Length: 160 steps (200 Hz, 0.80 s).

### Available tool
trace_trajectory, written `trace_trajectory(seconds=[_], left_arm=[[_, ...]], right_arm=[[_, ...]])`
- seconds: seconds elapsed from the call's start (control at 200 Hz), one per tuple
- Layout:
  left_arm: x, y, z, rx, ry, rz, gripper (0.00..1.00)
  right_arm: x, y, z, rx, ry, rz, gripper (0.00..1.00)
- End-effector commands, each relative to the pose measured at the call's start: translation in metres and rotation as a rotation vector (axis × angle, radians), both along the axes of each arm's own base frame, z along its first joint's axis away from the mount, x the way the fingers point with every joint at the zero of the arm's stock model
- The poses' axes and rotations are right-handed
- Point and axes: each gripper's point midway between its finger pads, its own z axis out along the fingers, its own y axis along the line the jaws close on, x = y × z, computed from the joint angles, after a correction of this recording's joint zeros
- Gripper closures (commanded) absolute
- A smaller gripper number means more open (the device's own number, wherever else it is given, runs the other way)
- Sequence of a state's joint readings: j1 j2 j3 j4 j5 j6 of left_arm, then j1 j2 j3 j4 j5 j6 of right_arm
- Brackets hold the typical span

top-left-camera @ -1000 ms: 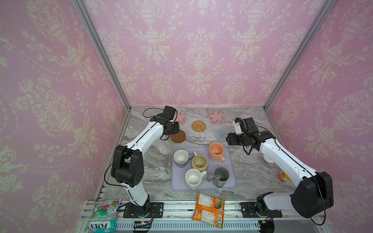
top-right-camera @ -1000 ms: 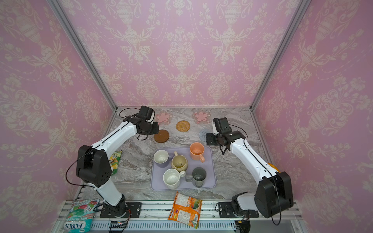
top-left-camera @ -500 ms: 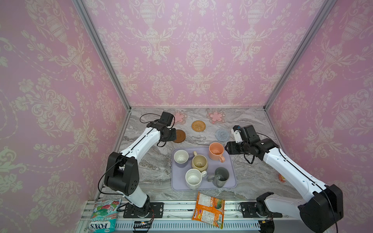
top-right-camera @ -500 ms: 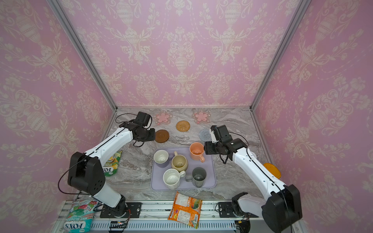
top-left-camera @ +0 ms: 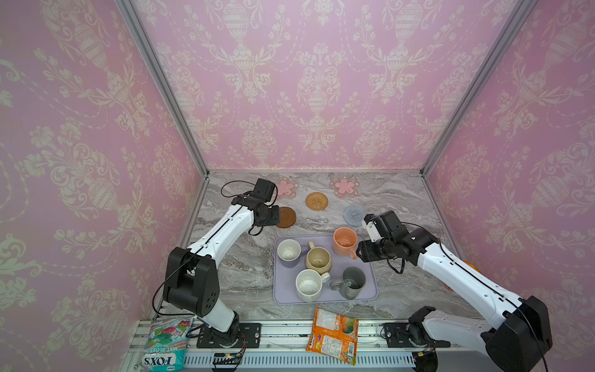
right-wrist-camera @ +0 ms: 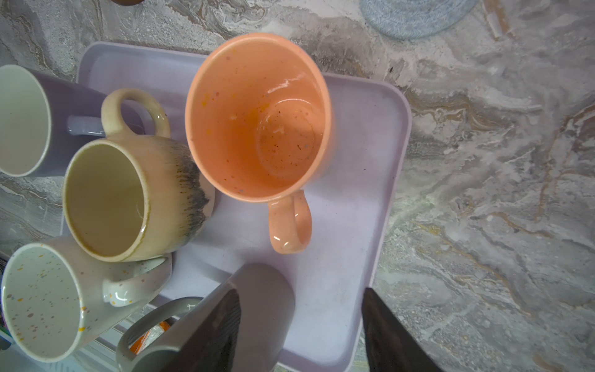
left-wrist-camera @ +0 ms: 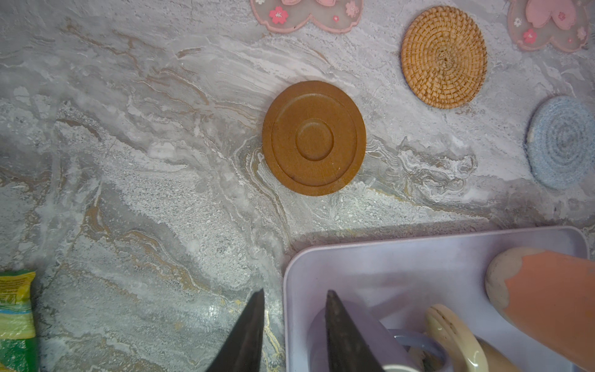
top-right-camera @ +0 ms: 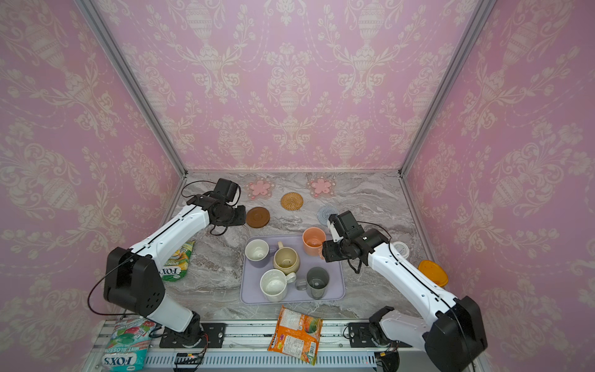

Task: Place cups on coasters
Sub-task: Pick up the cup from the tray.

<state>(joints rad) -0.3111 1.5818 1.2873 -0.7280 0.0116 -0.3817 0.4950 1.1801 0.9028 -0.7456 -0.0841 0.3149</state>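
- All five cups stand upright, mouths up, in the lavender tray (top-left-camera: 372, 290) on the marble worktop (top-left-camera: 244, 267). None is on a coaster.
- The lavender cup (top-left-camera: 288, 251) and the peach cup (top-left-camera: 345, 241) are in the tray's far row, with the beige cup (top-left-camera: 318, 259) between them and a little nearer.
- The speckled white cup (top-left-camera: 308, 285) and the dark grey cup (top-left-camera: 353, 281) are in the near row.
- The coasters lie bare on the worktop beyond the tray. They are the brown wooden coaster (top-left-camera: 286, 217), the rattan coaster (top-left-camera: 316, 200), the grey-blue coaster (top-left-camera: 353, 215), a pink flower coaster (top-left-camera: 286, 187) and a second pink flower coaster (top-left-camera: 345, 186).
- The left pincer (left-wrist-camera: 295, 291) has its fingers a small way apart and holds nothing. In the left wrist view one finger is over the worktop and the other over the lavender cup at the tray's corner.
- In both top views the left pincer sits just beside the brown wooden coaster.
- The right pincer (right-wrist-camera: 302, 290) has its fingers wide apart and is empty. It is above the tray's edge by the dark grey cup, near the peach cup's handle but clear of it.
- An orange packet (top-left-camera: 333, 335) lies at the front edge.
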Motion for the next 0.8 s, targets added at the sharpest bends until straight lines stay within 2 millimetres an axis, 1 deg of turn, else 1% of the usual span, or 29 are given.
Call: trace_trajectory(seconds=[0.0,0.145,0.35,0.465,0.671,0.796], left_arm=[[-0.003,0.001,0.004,0.023,0.000,-0.023,0.65],[-0.001,-0.001,0.004,0.019,0.001,-0.026,0.64],[-0.001,-0.003,-0.002,0.011,0.019,-0.031,0.64],[0.000,-0.002,-0.002,0.021,0.022,-0.030,0.64],[0.006,-0.004,-0.004,0.023,0.031,-0.029,0.64],[0.008,-0.005,-0.005,0.023,0.033,-0.027,0.64]], right_arm=[[-0.007,0.008,-0.013,0.001,0.047,0.015,0.39],[-0.006,0.017,-0.025,-0.036,0.067,0.047,0.39],[0.005,0.021,-0.038,-0.080,0.064,0.053,0.41],[0.014,0.024,-0.042,-0.090,0.055,0.053,0.44],[0.026,0.032,-0.054,-0.120,0.077,0.066,0.48],[0.030,0.035,-0.055,-0.132,0.071,0.072,0.53]])
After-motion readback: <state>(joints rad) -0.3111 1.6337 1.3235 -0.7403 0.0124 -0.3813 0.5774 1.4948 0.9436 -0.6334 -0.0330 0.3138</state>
